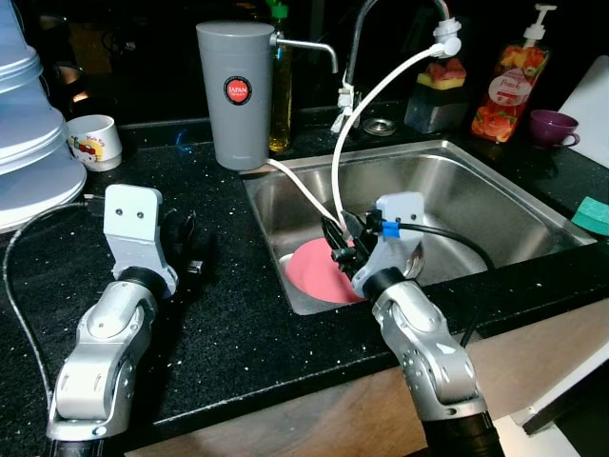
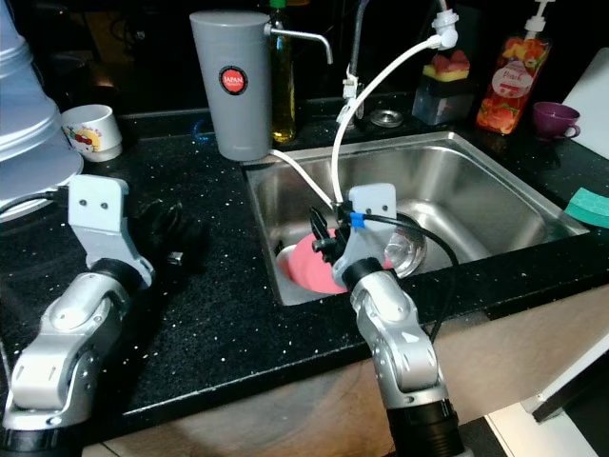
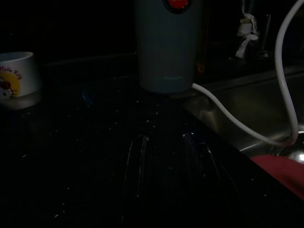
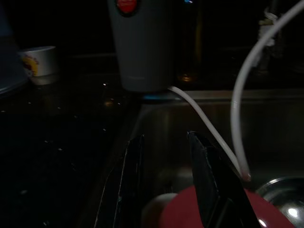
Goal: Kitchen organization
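My right gripper (image 1: 341,238) is above the stainless sink (image 1: 495,205), over the near-left corner of the basin. Fingers (image 4: 209,190) parted, a clear gap between them, nothing gripped; the tips are well above the pink plate (image 1: 319,271). That plate lies flat on the sink floor at the near-left, partly hidden by my wrist. Beside it, toward the drain, a shiny metal bowl (image 1: 411,257) — its rim and part of its inside visible.

My left gripper (image 3: 166,166) rests low over the black speckled countertop (image 1: 238,324), left of the sink, pointing toward the grey water filter canister (image 1: 236,90). Fingers slightly apart, holding nothing; wrist view is very dark.

A white hose (image 1: 381,90) loops from the faucet head down into the basin; a second white tube (image 1: 295,186) runs from the canister base over the sink edge.

Back of counter — a white printed mug (image 1: 93,141) at far left, a peach-labelled pump bottle (image 1: 512,81) and a purple cup (image 1: 552,126) at right. A green sponge (image 1: 592,214) sits on the right sink edge.
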Robot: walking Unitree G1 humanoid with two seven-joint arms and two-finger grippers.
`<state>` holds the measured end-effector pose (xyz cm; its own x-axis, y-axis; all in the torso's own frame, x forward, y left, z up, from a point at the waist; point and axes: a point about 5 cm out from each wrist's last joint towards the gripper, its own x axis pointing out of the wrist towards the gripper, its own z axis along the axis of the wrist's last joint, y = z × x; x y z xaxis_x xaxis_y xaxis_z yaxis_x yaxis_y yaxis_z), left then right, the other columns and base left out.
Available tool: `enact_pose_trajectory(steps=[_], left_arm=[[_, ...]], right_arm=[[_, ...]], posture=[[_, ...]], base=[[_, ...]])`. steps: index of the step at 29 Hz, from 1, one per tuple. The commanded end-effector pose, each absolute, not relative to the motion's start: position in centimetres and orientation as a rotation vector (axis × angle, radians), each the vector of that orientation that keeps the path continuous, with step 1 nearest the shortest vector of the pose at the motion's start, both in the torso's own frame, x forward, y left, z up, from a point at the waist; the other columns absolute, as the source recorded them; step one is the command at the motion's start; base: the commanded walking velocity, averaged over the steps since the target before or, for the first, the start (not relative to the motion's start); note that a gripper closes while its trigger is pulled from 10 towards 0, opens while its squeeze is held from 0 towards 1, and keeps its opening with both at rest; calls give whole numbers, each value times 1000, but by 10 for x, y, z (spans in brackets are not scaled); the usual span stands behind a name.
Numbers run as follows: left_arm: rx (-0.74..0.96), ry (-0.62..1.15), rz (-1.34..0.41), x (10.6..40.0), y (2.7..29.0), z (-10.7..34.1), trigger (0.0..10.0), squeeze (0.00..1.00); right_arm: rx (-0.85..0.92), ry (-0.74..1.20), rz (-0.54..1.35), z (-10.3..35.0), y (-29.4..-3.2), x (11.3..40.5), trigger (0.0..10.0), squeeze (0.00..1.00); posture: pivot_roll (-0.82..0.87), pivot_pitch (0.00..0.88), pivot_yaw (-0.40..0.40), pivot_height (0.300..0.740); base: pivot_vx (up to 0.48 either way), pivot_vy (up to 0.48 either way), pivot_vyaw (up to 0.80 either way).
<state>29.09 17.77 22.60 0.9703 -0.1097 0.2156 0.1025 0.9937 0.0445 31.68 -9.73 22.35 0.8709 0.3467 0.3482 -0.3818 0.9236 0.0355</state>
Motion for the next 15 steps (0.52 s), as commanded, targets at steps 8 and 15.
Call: enact_pose_trajectory(steps=[8,15], left_arm=[[71,-195,-162,295,162,226,10000,0],[50,-192,-170,298,160,229,10000,0]], right_arm=[[214,-282,341,219,-107,323,10000,0],[248,-273,323,217,-108,322,10000,0]], posture=[[20,74,7,740],[19,71,18,740]], base=[[0,0,0],[0,0,0]])
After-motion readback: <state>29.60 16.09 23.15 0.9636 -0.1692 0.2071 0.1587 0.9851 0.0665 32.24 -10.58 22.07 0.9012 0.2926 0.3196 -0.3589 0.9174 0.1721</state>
